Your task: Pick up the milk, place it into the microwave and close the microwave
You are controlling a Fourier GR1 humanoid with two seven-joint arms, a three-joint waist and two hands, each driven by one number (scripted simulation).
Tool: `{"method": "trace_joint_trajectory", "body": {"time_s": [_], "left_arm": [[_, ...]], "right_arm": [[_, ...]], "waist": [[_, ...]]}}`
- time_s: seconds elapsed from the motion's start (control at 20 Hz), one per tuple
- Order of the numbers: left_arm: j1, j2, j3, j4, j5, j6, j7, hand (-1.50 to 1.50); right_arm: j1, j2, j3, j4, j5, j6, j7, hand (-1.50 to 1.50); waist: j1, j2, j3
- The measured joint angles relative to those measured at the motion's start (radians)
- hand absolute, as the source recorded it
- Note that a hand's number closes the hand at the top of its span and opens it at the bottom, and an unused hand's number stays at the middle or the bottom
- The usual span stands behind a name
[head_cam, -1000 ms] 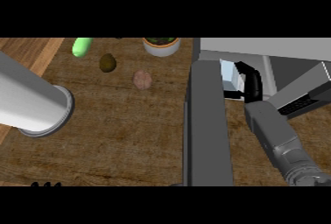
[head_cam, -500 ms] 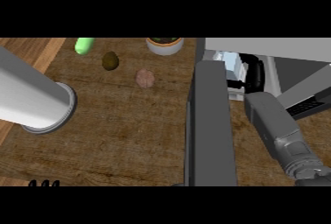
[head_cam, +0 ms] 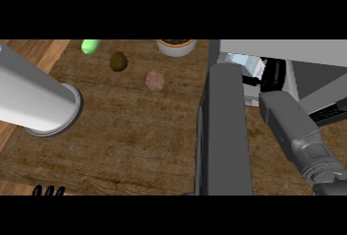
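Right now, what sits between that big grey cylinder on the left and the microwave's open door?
In the head view, only bare wooden counter lies between the grey cylinder and the microwave door; the pinkish lump sits farther back.

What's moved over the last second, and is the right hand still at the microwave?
The right hand stays at the microwave's opening by the milk, its forearm shifted slightly. Left hand's fingertips have risen a little at the bottom edge. The door is still open.

Counts: one wooden table point(head_cam: 136, 137). One microwave, its dark grey door point(head_cam: 224, 133) open. One white plant pot, one green pod point(head_cam: 91, 46), one olive oval point(head_cam: 119, 61), one pinkish lump point(head_cam: 155, 81), all left of the right hand point(head_cam: 273, 73). One grey cylinder point(head_cam: 37, 98).
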Motion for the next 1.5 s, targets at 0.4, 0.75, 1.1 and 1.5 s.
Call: {"method": "trace_joint_trajectory", "body": {"time_s": [0.4, 0.75, 1.1, 1.5], "left_arm": [[-0.027, 0.002, 0.004, 0.004, -0.005, 0.000, 0.004, -1.50], [-0.059, 0.005, 0.005, 0.021, -0.012, 0.000, 0.018, -1.50], [-0.077, 0.001, 0.007, 0.033, -0.012, 0.003, 0.025, -1.50], [-0.094, 0.000, 0.008, 0.039, -0.022, 0.004, 0.022, -1.50]], "right_arm": [[0.043, -0.060, 0.030, 0.105, 0.064, -0.185, 0.142, -1.50], [0.050, -0.055, 0.136, 0.154, 0.178, -0.272, 0.292, -1.50], [-0.010, 0.020, 0.190, 0.152, 0.230, -0.162, 0.246, -1.50], [-0.038, 0.072, 0.187, 0.142, 0.226, -0.035, 0.225, -1.50]], "waist": [[0.012, 0.022, -0.009], [0.043, 0.022, -0.005], [0.043, 0.011, 0.001], [0.029, 0.006, 0.003]]}}
